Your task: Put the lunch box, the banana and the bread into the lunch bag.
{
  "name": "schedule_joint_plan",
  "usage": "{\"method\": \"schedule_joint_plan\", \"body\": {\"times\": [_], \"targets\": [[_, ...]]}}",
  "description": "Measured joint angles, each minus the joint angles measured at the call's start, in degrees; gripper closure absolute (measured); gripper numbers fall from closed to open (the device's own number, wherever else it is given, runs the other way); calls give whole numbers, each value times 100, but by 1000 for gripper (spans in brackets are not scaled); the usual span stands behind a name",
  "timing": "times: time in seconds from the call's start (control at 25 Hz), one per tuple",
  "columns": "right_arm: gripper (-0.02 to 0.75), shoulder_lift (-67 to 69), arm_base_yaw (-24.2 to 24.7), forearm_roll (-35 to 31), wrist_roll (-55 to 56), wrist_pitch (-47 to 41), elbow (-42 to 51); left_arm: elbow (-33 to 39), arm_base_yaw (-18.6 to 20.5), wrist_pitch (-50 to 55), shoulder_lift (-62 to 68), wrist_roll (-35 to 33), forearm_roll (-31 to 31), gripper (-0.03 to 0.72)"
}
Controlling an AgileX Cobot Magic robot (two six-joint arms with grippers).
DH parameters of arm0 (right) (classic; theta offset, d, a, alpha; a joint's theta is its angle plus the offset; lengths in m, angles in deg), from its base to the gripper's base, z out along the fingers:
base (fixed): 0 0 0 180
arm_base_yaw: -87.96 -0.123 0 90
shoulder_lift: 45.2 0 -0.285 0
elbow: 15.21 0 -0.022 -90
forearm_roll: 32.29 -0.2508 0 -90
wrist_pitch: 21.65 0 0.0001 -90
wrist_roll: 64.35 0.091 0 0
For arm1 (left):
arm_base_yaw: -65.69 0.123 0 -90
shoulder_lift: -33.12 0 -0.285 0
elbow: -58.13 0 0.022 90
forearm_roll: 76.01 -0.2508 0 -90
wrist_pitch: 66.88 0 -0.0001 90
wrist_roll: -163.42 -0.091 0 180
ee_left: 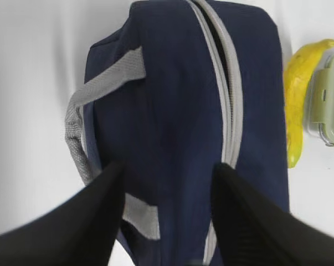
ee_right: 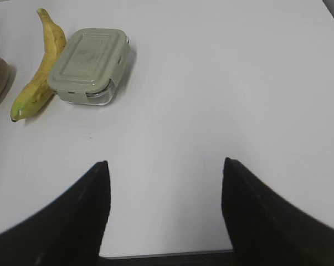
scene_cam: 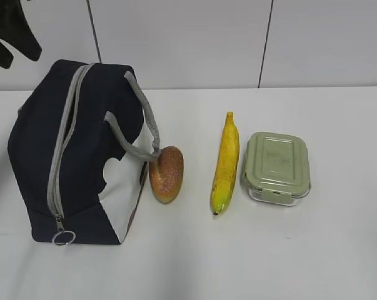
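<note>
Nothing had yet gone into the lunch bag (scene_cam: 44,156). It lay on the white counter (scene_cam: 338,250) at nine o'clock, with its grey zipper (scene_cam: 62,150) looking mostly shut and the ring pull (scene_cam: 64,237) at the near end. The bread (scene_cam: 166,174) lay just at three o'clock of the bag, touching its white side. The banana (scene_cam: 225,165) lay further toward three o'clock, and the lunch box (scene_cam: 276,166), with its green lid on, was just beside it. The left pincer (ee_left: 167,183) hovered above the bag, jaws apart and empty. The right pincer (ee_right: 164,183) was open too, over bare counter, well apart from the box. All three items remained to be packed, and the bag probably needed opening first.
</note>
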Motion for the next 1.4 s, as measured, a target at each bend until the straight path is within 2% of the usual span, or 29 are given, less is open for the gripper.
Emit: {"method": "schedule_joint_plan", "body": {"times": [0.52,0.88,1.12,1.24,1.4], "targets": [[268,0,0,0,0,0,0,-135,0,-42,696,-114,43,323],[268,0,0,0,0,0,0,-153,0,-61,937,-253,433,323],[268,0,0,0,0,0,0,-153,0,-68,1038,-264,457,332],[268,0,0,0,0,0,0,-153,0,-68,1038,-278,424,405],[268,0,0,0,0,0,0,-153,0,-68,1038,-330,395,595]]}}
